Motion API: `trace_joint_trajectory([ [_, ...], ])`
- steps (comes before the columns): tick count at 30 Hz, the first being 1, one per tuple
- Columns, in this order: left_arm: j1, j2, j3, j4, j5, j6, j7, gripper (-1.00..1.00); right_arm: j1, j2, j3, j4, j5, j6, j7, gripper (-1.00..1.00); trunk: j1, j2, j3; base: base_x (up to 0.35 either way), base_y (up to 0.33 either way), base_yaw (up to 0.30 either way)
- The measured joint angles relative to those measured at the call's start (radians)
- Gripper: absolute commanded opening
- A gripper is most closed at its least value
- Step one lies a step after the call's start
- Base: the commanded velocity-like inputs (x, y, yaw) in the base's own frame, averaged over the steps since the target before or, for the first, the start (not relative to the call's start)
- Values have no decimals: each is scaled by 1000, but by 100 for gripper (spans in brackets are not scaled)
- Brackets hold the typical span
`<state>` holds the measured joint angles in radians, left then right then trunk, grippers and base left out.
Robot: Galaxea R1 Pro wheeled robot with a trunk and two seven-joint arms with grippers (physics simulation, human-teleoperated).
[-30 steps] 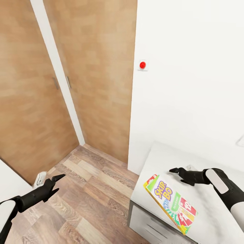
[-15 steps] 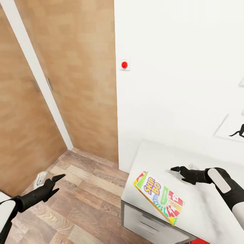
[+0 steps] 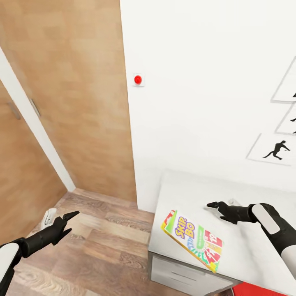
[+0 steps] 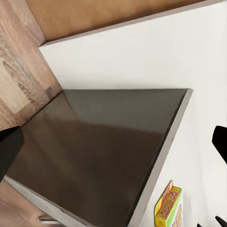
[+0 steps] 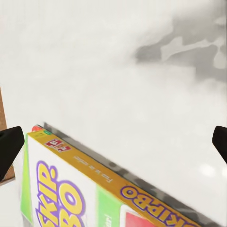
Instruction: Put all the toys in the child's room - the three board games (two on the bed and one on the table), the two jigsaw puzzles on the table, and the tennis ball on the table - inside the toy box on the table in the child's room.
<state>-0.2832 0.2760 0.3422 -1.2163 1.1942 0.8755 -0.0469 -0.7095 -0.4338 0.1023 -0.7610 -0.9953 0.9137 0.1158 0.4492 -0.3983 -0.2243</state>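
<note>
Head view: a pale grey, smooth worktop (image 3: 246, 246) with a sharp corner stands against a white wall (image 3: 197, 102); its front below shows grey drawer fronts (image 3: 181, 273). On it, near the front edge, lies the SKIP-BO board game (image 3: 193, 239), a flat printed box in yellow, green and red, set at a slant with one corner at the worktop's edge. The right gripper (image 3: 214, 205), black with slender fingers on a black-and-white arm, hangs above the worktop just beside the box, jaws wide apart and empty. The left gripper (image 3: 68, 220), likewise black, hangs over the wood-plank floor (image 3: 94, 250), well apart from the worktop, jaws parted and empty. Surroundings: wood-veneer door panels (image 3: 78, 102) with a white frame strip, a small red round button (image 3: 138, 79) on a white plate on the wall, black silhouette prints (image 3: 276, 150) at the far right, a red object (image 3: 259, 290) low by the worktop, shape not clear. Left wrist view: a dark grey, glossy wing surface (image 4: 104, 146) with a lighter rim, adjoining the white wall and plank floor; one yellow-green end of the game box (image 4: 169, 208) at the frame's edge; black fingertips (image 4: 9, 151) wide apart at either side. Right wrist view: the box (image 5: 85, 189), its glossy yellow side printed "SKIP-BO", lies on the mottled white-grey worktop (image 5: 142, 85); black fingertips (image 5: 10, 144) stand apart at both edges, gripping nothing.
</note>
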Motion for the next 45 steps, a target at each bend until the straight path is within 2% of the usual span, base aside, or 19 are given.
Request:
trace_joint_trajectory([
  [18,-1,-1,-13,6,-1,0,1,100,1,5,1,1,1,0,-2,100,0,0,0,179,228,-281],
  [45,-3,-10,-26,8,-1,-2,1,100,1,7,1,1,-1,1,-3,100,0,0,5,21,22,-281],
])
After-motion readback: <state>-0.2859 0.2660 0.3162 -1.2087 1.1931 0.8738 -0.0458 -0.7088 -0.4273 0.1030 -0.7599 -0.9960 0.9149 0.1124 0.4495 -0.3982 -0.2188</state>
